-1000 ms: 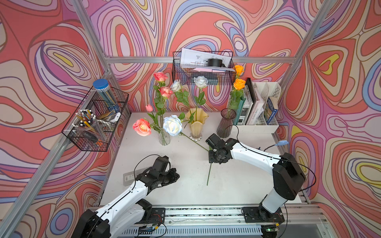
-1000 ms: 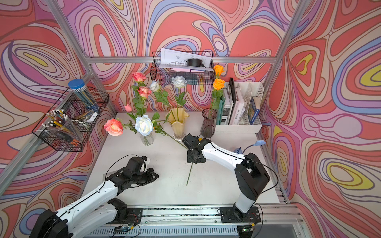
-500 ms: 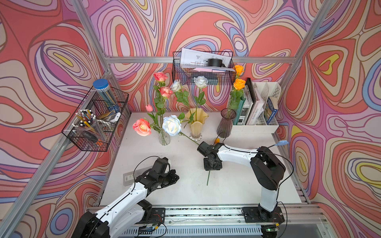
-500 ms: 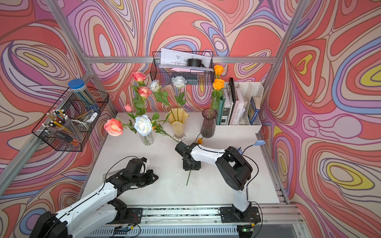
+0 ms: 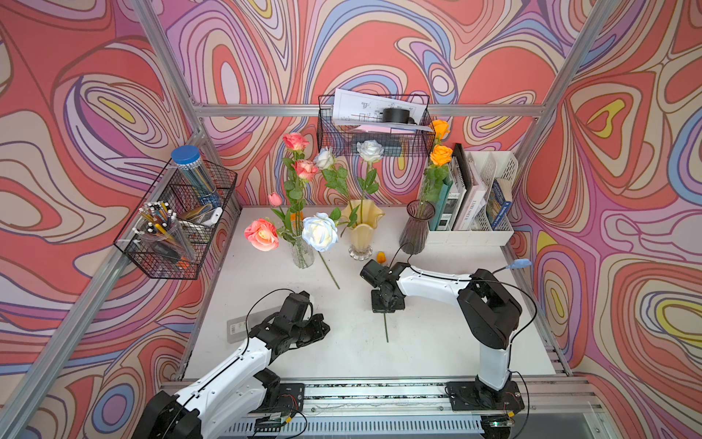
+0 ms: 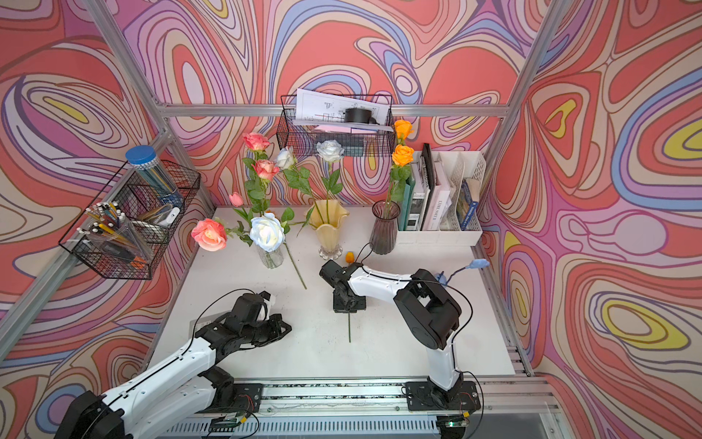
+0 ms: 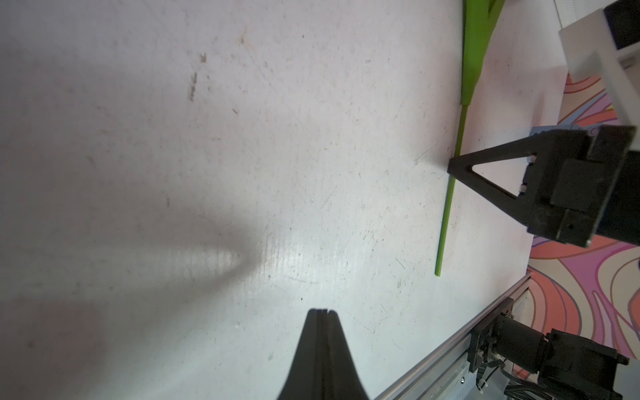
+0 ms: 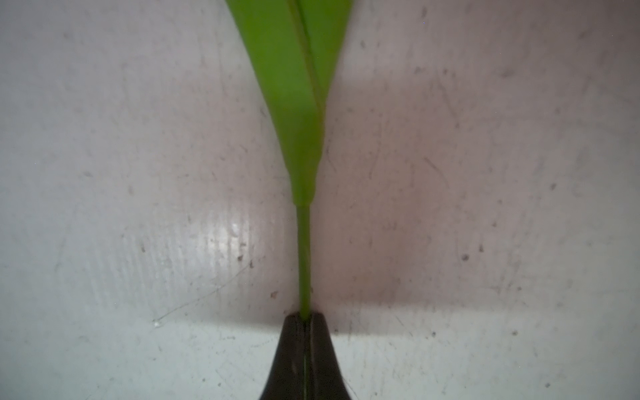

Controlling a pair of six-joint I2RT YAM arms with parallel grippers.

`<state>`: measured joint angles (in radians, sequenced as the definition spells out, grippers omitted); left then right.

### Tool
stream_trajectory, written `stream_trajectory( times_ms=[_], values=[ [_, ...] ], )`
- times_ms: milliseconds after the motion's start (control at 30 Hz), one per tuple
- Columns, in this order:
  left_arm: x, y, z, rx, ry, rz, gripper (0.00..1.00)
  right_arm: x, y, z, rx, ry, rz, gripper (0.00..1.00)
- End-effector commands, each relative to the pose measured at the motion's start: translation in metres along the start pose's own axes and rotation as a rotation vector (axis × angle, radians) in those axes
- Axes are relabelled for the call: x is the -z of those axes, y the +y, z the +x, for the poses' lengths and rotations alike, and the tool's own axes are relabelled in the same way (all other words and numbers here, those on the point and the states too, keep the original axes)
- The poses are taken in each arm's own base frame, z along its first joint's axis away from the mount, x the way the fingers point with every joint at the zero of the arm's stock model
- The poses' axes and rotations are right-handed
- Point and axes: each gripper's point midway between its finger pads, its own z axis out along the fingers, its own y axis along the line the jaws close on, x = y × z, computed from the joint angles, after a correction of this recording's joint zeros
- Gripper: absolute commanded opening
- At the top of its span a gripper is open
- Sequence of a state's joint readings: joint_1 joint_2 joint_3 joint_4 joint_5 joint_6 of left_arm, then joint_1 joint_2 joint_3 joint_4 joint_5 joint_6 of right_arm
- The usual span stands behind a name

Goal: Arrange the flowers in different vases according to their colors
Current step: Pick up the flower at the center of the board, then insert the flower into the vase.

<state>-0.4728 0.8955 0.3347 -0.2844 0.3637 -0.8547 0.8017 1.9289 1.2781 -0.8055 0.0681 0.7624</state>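
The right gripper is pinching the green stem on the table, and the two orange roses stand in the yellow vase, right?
Not quite. The right gripper does pinch the green stem, but the orange roses stand in the purple vase, as both top views show.

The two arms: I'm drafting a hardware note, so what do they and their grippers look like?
The left arm and right arm have white link shells, black joints and black bases. A thin black cable loops along each. The left gripper and right gripper are black, with fingers tapering to narrow tips, built as open triangular frames.
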Motion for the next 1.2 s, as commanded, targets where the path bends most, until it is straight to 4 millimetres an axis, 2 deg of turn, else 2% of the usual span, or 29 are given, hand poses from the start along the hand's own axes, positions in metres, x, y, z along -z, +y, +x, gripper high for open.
stream_trajectory(
  times_ms=[0,133,300,400,567,667,767,833,933,1033,1167],
  values=[
    [0.000,-0.001,0.002,-0.008,-0.001,0.011,0.00,-0.003,-0.032,0.012,0.036,0.018,0.127,0.00],
    [0.002,0.000,0.002,-0.007,-0.006,0.009,0.00,0.040,-0.049,0.007,0.045,-0.066,0.158,0.00],
    [0.002,0.000,0.001,-0.004,-0.005,0.005,0.00,0.125,-0.055,-0.015,0.050,-0.287,0.068,0.00],
    [0.002,-0.001,0.000,-0.003,-0.006,0.005,0.00,0.186,-0.056,-0.035,0.062,-0.463,0.012,0.00],
    [0.002,0.000,0.001,-0.003,-0.002,0.000,0.00,0.315,-0.059,-0.082,0.074,-0.884,-0.060,0.00],
    [0.002,0.000,0.001,-0.002,0.002,-0.002,0.00,0.378,-0.059,-0.108,0.096,-1.104,-0.040,0.00],
    [0.000,-0.001,0.001,-0.002,0.004,-0.002,0.00,0.428,-0.069,-0.138,0.075,-1.293,0.004,0.00],
    [-0.001,-0.001,0.000,-0.001,0.006,-0.003,0.00,0.449,-0.079,-0.157,0.039,-1.383,0.019,0.00],
    [-0.002,0.000,0.000,-0.001,0.007,-0.005,0.00,0.472,-0.087,-0.176,0.020,-1.509,0.056,0.00],
    [-0.004,0.000,0.000,-0.001,0.012,-0.008,0.00,0.481,-0.085,-0.190,0.029,-1.578,0.084,0.00],
    [-0.006,0.003,0.002,0.001,0.023,-0.018,0.00,0.478,-0.082,-0.207,0.043,-1.619,0.125,0.00]
  ],
)
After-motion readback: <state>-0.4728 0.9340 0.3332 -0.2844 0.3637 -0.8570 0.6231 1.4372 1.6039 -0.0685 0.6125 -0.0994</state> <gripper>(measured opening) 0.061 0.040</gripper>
